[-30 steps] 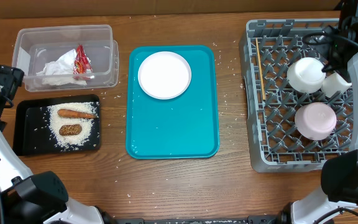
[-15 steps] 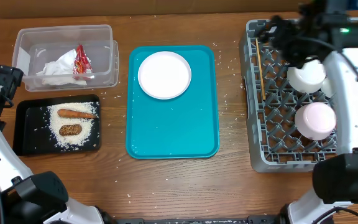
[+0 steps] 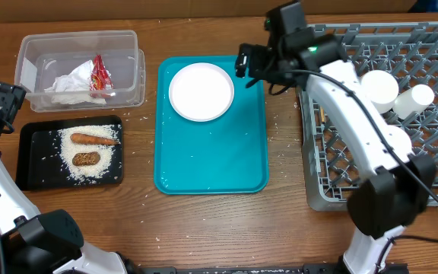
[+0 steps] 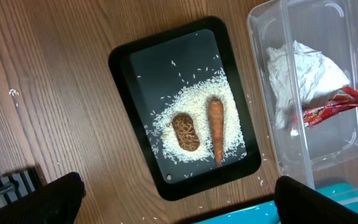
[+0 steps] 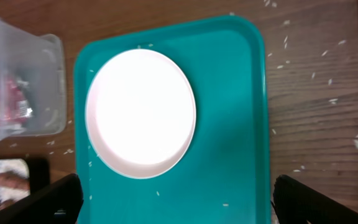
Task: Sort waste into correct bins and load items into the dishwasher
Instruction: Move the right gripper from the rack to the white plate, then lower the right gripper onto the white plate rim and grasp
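Note:
The round white plate (image 3: 201, 91) (image 5: 140, 112) lies at the far end of the teal tray (image 3: 211, 164). My right gripper (image 3: 253, 62) (image 5: 179, 205) hangs open above the tray's far right corner, beside the plate, holding nothing. In the grey dishwasher rack (image 3: 333, 183) stand a white bowl (image 3: 379, 87) and a small cup (image 3: 415, 97). The clear tub (image 3: 29, 46) holds a crumpled napkin (image 4: 303, 74) and the red-and-white wrapper (image 4: 334, 106). On the black tray (image 4: 160, 68) lie rice (image 4: 194, 102), a carrot (image 4: 215, 127) and a brown piece (image 4: 185, 130). My left gripper (image 4: 179, 202) is open above the black tray's edge.
Loose rice grains (image 3: 280, 114) are scattered on the wooden table between the teal tray and the rack. My right arm (image 3: 356, 106) stretches across the rack's left part and covers some of what stands in it. The left arm stays at the table's left edge.
My right arm has swung left from above the rack's cup and bowls to the teal tray's far right corner, beside the plate. The left arm has not moved.

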